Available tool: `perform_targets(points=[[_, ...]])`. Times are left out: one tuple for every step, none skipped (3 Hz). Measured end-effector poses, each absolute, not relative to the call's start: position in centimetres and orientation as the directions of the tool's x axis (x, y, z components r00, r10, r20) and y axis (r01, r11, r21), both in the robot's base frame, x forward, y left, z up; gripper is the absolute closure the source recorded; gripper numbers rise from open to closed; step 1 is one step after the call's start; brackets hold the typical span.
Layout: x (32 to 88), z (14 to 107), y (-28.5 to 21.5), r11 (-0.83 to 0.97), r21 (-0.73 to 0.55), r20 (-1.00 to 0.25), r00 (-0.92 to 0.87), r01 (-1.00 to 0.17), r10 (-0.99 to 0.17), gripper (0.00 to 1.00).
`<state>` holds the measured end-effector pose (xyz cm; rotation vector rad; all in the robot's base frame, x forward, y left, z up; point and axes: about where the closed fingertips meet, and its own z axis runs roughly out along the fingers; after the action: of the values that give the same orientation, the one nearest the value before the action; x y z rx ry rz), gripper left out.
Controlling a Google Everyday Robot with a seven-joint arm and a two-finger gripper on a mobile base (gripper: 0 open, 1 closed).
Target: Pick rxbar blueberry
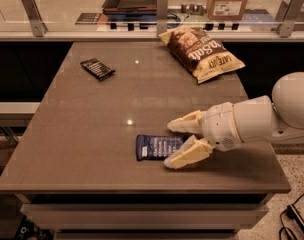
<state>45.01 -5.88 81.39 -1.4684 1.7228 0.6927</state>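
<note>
The rxbar blueberry, a flat dark blue wrapper with pale lettering, lies on the brown table near its front edge. My gripper reaches in from the right on a white arm. Its two cream fingers are closing, one behind the bar's right end and one in front of it. The bar's right end sits between the fingers and is partly covered by the front finger. The bar lies flat on the table.
A small black bar wrapper lies at the back left. A large brown-and-tan chip bag lies at the back right. A glass rail with metal posts runs behind the table; boxes stand beyond it.
</note>
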Motion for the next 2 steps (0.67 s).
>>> perform_targets(points=[[45.00, 81.57, -5.87, 0.193, -0.069, -0.820, -0.055, -0.979, -0.570, 0.89], [45.00, 81.61, -5.86, 0.193, -0.069, -0.820, -0.055, -0.979, -0.570, 1.00]])
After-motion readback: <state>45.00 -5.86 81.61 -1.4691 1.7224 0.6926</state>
